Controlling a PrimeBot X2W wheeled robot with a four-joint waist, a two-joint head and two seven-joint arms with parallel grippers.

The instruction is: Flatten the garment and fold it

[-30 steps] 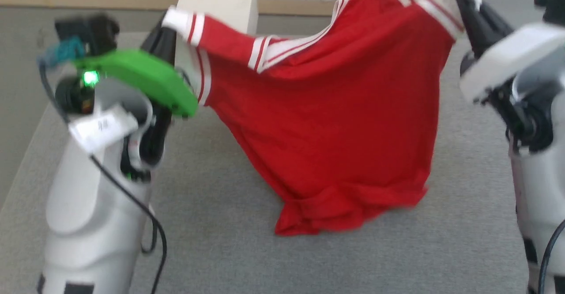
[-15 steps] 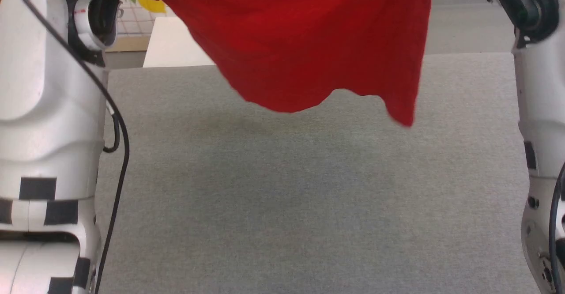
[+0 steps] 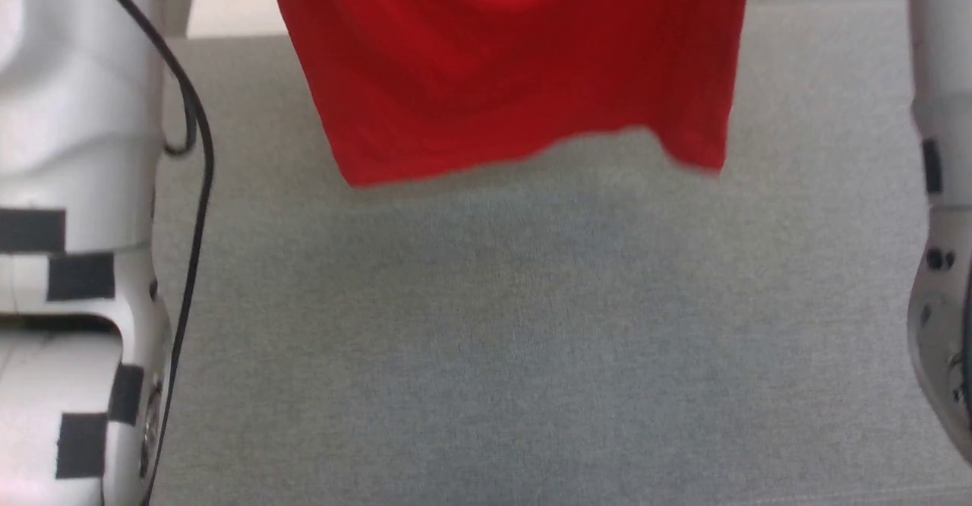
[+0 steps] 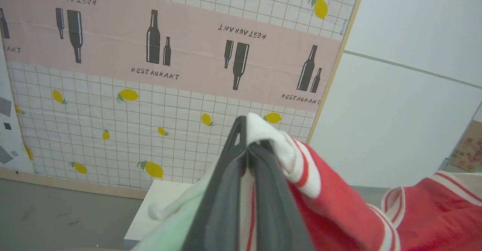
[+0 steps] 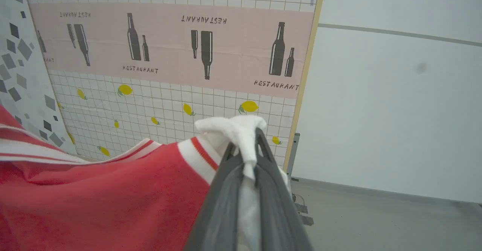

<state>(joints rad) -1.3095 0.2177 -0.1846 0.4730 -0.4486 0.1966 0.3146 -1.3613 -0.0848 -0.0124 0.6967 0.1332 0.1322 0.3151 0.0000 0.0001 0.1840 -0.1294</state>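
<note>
Garment (image 3: pixel 509 65): a red shirt hanging in the air above the bench (image 3: pixel 531 354), spread as a broad sheet of cloth. Its upper part runs off the top of the head view.
Hem (image 3: pixel 486 160): slightly blurred and clear of the bench surface. Both lower corners droop below the middle stretch.
Sleeve edges: a white cuff with a red stripe (image 4: pixel 297 160) at one upper corner, bunched white cloth (image 5: pixel 233 128) at the other. Both are raised high above the bench.
Striped trim (image 4: pixel 391 205): red-and-white banding along the edge of the cloth between the two held corners.
Left tool (image 4: pixel 248 138): clenched on the garment, its two dark fingers pressed together with the white cuff pinched between them and folding over the tips.
Right tool (image 5: pixel 244 145): clenched on the garment, with white sleeve cloth squeezed between its fingers and bulging above them.
Left arm (image 3: pixel 68 149): a pale forearm rising over the left side of the bench, with black markings low down and a black cable (image 3: pixel 199 149) running along it.
Right arm (image 3: pixel 938 187): a pale forearm over the right edge of the bench.
Bench: grey and felt-like, with a faint shadow under the hem.
Pale box (image 4: pixel 158 202): beyond the far edge of the bench.
Wall panel (image 4: pixel 150 55): behind the bench, a white grid with lemons and a pink band of bottles.
</note>
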